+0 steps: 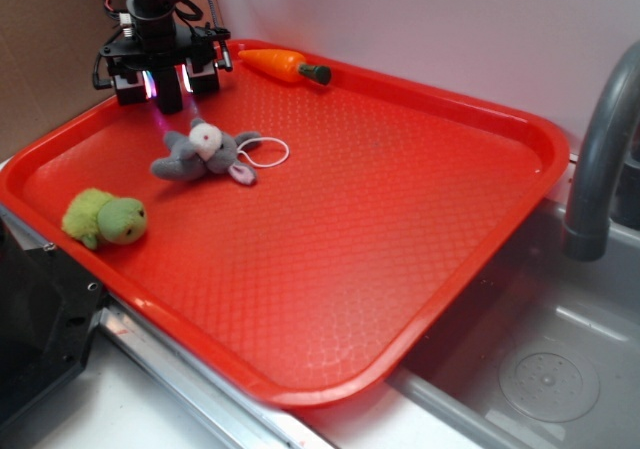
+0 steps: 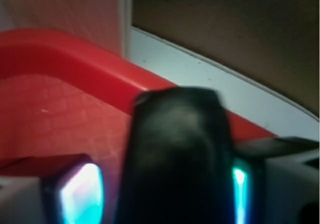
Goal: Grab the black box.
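Observation:
The black box (image 1: 170,97) stands upright in the far left corner of the red tray (image 1: 400,229). My gripper (image 1: 170,91) is lowered over it, one finger on each side. In the wrist view the black box (image 2: 177,149) fills the space between the lit pads (image 2: 80,191). A thin strip of red tray shows between the left pad and the box, while the right pad lies close against it. The gripper (image 2: 160,194) is open around the box. The box's base is hidden.
A grey plush mouse (image 1: 200,152) lies just in front of the gripper, a green plush turtle (image 1: 105,219) near the tray's left rim, a carrot (image 1: 285,65) by the back rim. A faucet (image 1: 600,149) and sink (image 1: 545,374) are right, a black appliance (image 1: 30,319) front left.

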Motion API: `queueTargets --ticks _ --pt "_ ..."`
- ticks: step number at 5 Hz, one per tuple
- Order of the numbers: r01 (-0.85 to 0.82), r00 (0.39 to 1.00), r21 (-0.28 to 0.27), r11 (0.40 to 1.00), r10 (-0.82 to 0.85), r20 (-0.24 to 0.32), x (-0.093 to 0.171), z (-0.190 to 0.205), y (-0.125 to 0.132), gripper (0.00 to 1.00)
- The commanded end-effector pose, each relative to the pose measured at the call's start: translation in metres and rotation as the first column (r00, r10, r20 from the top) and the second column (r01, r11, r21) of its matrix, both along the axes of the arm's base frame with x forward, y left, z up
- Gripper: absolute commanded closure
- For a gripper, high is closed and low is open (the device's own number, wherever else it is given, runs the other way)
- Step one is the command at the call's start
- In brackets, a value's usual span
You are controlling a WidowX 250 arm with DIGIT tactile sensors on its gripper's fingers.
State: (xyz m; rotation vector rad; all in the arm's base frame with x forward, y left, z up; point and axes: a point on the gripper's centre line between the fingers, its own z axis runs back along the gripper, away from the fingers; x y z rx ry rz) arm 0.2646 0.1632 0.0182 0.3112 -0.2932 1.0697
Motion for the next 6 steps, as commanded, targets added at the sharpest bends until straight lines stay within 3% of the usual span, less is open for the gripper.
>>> queueTargets --ticks 1,2,3,4,5,6 --pt "0.285 0.956 0.017 0.958 -0.285 0.069 -0.032 0.090 -0.057 1.00" --pt "0.514 0.854 -0.033 0.857 -0.508 0.115 -0.044 0.142 -0.098 1.00" --pt "0.713 0.697 -0.096 0.695 -0.687 0.203 -0.070 0.193 -0.135 1.00" --pt "0.861 0.508 -0.120 0.494 -0.833 0.218 -0.068 0.229 -0.175 1.00" --pt "0.907 0.419 -0.138 0.398 -0.884 0.208 -0.066 0.225 -0.195 1.00" --pt "0.880 0.472 -0.161 0.447 -0.863 0.181 -0.064 0.218 -0.190 1.00"
